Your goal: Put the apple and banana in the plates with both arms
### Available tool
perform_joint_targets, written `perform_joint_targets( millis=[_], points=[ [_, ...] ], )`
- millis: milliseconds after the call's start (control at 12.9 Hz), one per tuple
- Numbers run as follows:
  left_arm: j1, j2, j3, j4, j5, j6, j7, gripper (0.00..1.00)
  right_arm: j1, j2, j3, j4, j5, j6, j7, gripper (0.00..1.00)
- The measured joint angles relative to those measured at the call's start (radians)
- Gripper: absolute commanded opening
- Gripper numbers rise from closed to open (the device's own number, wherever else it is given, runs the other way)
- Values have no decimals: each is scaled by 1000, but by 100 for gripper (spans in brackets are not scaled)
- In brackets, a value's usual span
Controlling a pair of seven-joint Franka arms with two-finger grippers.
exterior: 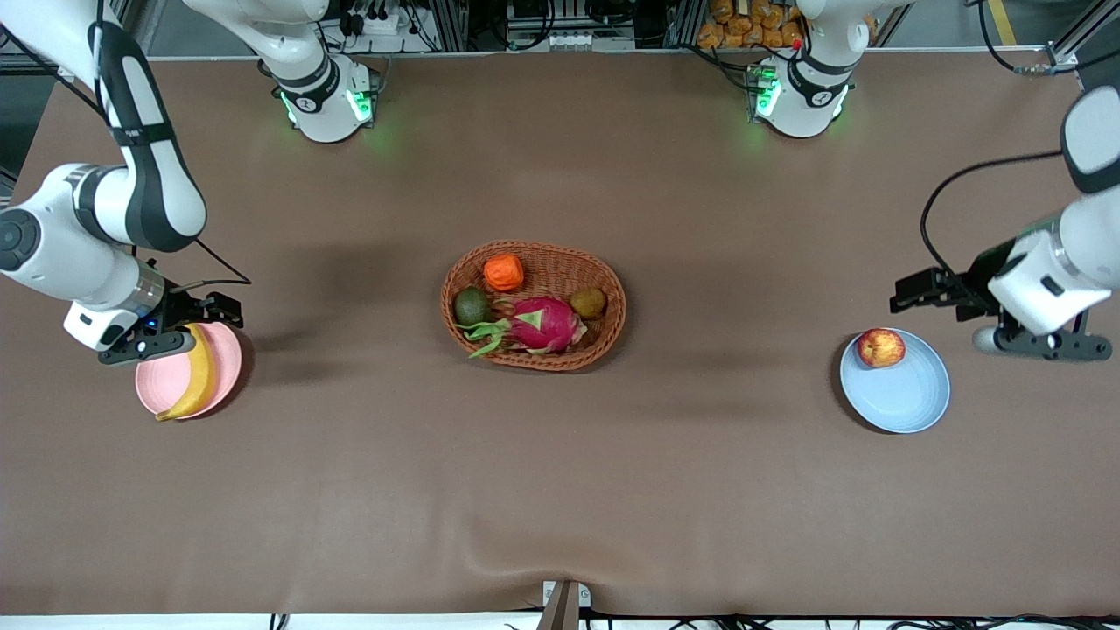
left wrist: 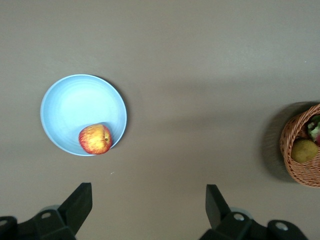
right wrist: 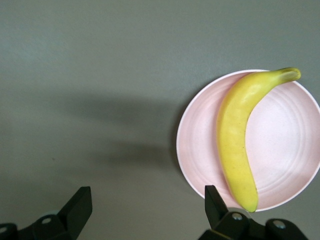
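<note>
The red-and-yellow apple [exterior: 880,347] [left wrist: 95,139] lies in the light blue plate [exterior: 901,394] [left wrist: 75,107], against the rim farthest from the front camera. The yellow banana [exterior: 198,374] [right wrist: 237,140] lies across the pale pink plate [exterior: 162,385] [right wrist: 285,145]. My left gripper [exterior: 1046,344] [left wrist: 148,192] hangs open and empty over bare table beside the blue plate, toward the left arm's end. My right gripper [exterior: 147,345] [right wrist: 148,195] is open and empty too. It is up over the pink plate's rim on the side toward the robot bases, with one finger [right wrist: 214,202] above that rim.
A woven wicker basket [exterior: 604,346] [left wrist: 286,145] stands mid-table. It holds an orange ribbed fruit [exterior: 504,272], a magenta dragon fruit [exterior: 542,324], a dark green fruit [exterior: 472,306] and a brown-green one [exterior: 589,303] [left wrist: 304,151]. Brown cloth covers the table.
</note>
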State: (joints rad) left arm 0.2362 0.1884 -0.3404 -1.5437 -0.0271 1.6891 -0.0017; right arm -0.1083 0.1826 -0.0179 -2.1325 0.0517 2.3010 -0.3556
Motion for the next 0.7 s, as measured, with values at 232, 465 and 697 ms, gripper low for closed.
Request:
perform_joint_targets(
  millis=[232,465,697],
  points=[
    [1,-39,-28,15,81,-27,-2,100,37,-35,2,-2,0,-20,68,100],
    [-3,-45,-32,68,86,-56,-2,100,38,-47,-3,16,0,-35,78,100],
    [-112,-63,49,82,86,-69,-4,100,39,-46,-3,194,-1,-255,78,100]
  ],
)
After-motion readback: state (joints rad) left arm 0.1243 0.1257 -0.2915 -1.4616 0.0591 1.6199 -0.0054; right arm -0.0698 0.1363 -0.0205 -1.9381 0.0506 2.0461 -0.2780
